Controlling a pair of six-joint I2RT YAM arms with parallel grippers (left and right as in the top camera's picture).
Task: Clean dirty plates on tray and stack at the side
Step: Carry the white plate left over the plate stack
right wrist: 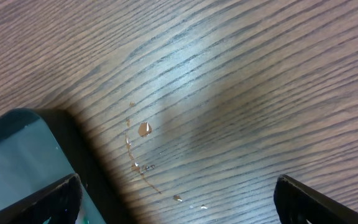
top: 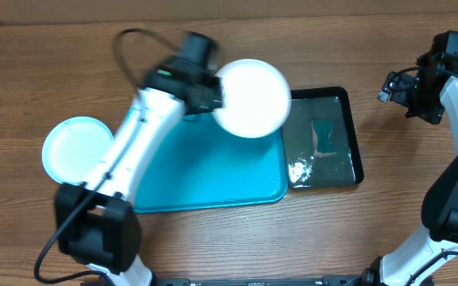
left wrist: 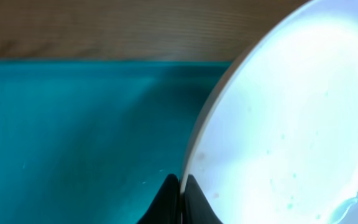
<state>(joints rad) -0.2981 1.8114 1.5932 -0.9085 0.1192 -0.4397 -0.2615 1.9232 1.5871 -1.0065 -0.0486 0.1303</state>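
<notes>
Left wrist view: the left gripper [left wrist: 180,190] is clamped on the rim of the white plate [left wrist: 291,118], its two dark fingers pinched together at the bottom of the frame with the plate's edge between them. The plate's pale face fills the right side of the frame, carrying a few faint bluish-green specks and a wet streak at lower right. Beneath and to the left of it lies the bare floor of the turquoise tray [left wrist: 73,124], with a strip of the wooden table [left wrist: 104,28] beyond its rim.

From overhead, the left gripper [top: 213,94] holds the white plate [top: 251,97] over the tray's top right corner, where the plate also overlaps the upper left edge of the black tray [top: 355,143]. The left arm [top: 137,143] crosses the turquoise tray [top: 213,171] on a slant. The pale blue plate [top: 76,149] lies flat on the table [top: 46,71] just to the left of the tray. The black tray sits against the turquoise tray's right side, and its floor is glossy with a bright glare spot.

The right gripper [top: 400,87] hangs above bare wood, to the right of the black tray. In its wrist view the right gripper [right wrist: 178,190] has its fingers spread wide apart and holds nothing. A corner of the black tray [right wrist: 17,143] shows at lower left, and small brown spots [right wrist: 145,129] mark the table [right wrist: 260,74].
</notes>
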